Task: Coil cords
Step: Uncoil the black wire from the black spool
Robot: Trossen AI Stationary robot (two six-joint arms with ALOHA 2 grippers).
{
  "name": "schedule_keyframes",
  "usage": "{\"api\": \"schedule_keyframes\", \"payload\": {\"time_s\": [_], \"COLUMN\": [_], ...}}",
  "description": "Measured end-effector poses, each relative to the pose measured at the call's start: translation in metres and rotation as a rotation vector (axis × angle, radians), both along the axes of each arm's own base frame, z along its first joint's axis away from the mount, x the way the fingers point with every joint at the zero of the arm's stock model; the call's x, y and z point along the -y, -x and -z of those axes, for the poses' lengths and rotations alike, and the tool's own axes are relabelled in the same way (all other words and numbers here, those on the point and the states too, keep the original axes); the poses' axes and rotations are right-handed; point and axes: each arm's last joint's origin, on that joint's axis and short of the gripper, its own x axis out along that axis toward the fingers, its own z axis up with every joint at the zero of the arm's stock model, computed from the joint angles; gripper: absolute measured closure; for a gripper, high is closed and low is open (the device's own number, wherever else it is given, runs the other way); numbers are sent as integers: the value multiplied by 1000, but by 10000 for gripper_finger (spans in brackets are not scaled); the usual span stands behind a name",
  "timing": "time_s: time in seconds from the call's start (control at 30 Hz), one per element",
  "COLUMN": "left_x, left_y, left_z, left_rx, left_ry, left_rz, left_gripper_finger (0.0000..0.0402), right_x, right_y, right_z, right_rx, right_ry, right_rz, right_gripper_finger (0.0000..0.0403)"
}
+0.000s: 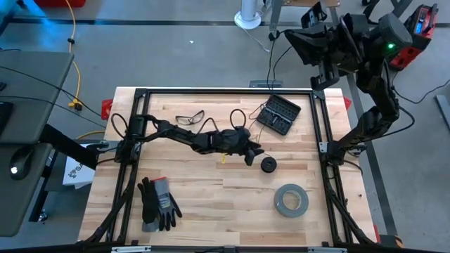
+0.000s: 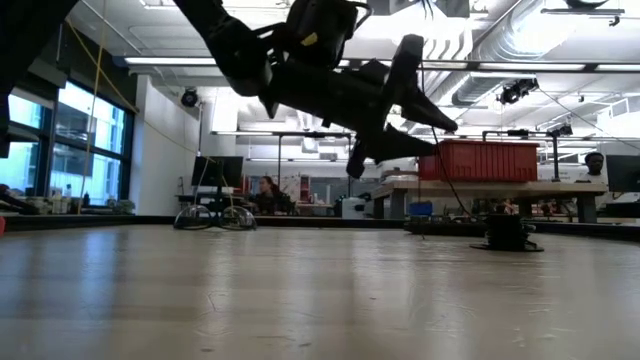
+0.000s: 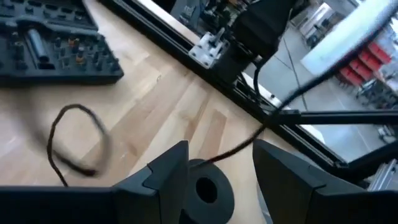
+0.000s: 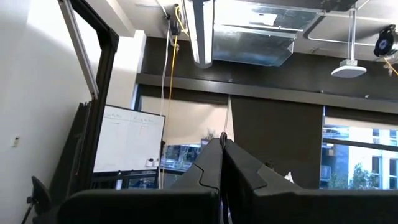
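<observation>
Light wooden table (image 1: pixel 211 193) is framed by black rails. Left gripper (image 1: pixel 256 156) is held over table centre, fingers (image 3: pixel 166 174) spread apart, nothing grasped. Small round black spool (image 1: pixel 268 164) is seen on the table just at its 4 o'clock; thin dark cord (image 3: pixel 74 140) is looped near it. Right gripper (image 4: pixel 222 163) is raised off the table at 1 o'clock, clenched, empty.

1 overhead view, 1 table-level view, 2 wrist views; spool (image 1: pixel 268 164) shared overhead and left-wrist.

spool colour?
Black spool; clearest in the high view, just beyond the left gripper.
</observation>
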Motion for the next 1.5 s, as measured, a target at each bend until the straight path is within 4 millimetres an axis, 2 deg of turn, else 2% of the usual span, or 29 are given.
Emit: {"api": "schedule_keyframes", "payload": {"time_s": [0.23,0.5,0.63,1.0,1.4,1.5], "left_x": [3,5,5,5,6,6], "left_y": [1,0,0,-2,-2,-1], "left_z": [6,3,4,-3,-3,-1], "left_rx": [-88,-68,-77,-24,-23,-42], "left_ry": [-10,-56,-99,-328,-332,-302], "left_rz": [27,4,18,73,87,82], "left_gripper_finger": [237,302,321,325,326,340], "right_x": [0,-1,-1,-1,-1,-1], "right_y": [0,5,6,6,6,6], "right_z": [0,-1,-2,-1,-1,-1], "right_rx": [1,6,9,-1,2,2], "right_ry": [3,14,18,10,19,21], "right_rz": [1,7,8,5,5,6], "right_gripper_finger": [403,403,403,403,403,403]}}
